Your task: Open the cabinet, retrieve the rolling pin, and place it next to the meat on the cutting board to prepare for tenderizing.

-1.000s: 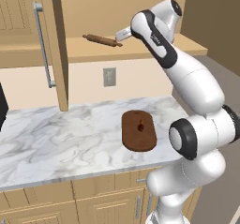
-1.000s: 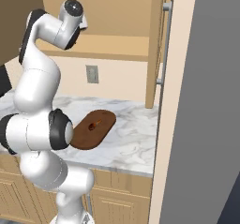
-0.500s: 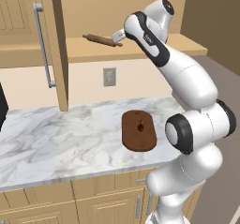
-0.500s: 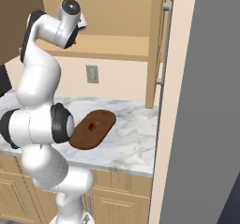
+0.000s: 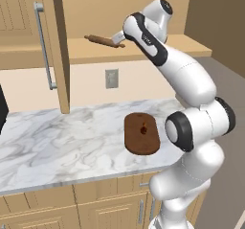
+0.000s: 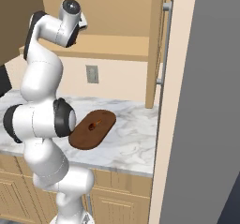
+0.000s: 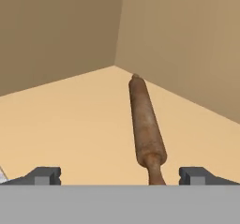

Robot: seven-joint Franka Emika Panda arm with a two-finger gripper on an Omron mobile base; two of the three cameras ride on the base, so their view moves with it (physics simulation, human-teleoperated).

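Observation:
The cabinet stands open, its left door (image 5: 19, 27) swung out. The slim brown rolling pin (image 5: 100, 40) lies on the bare shelf (image 5: 158, 48). My gripper (image 5: 117, 35) is at the pin's right end, open. In the hand view the rolling pin (image 7: 147, 124) runs away from me, and its near handle sits between my spread fingertips (image 7: 44, 175), right of the middle of the gripper (image 7: 122, 176), untouched. The dark oval cutting board (image 5: 142, 133) lies on the marble counter below, with the tiny reddish meat (image 5: 144, 129) on it. The cutting board (image 6: 93, 128) and meat (image 6: 93, 124) also show from the right.
The cabinet's right door (image 6: 154, 45) stands open with its long grey handle (image 6: 163, 45). A wall outlet (image 5: 111, 78) sits under the shelf. The marble counter (image 5: 57, 142) stretches left of the board. The shelf's back walls (image 7: 178, 35) close in behind the pin.
The arm has reached a little farther in, bringing the open hand closer to the pin's right end. The pin, board and meat have not moved.

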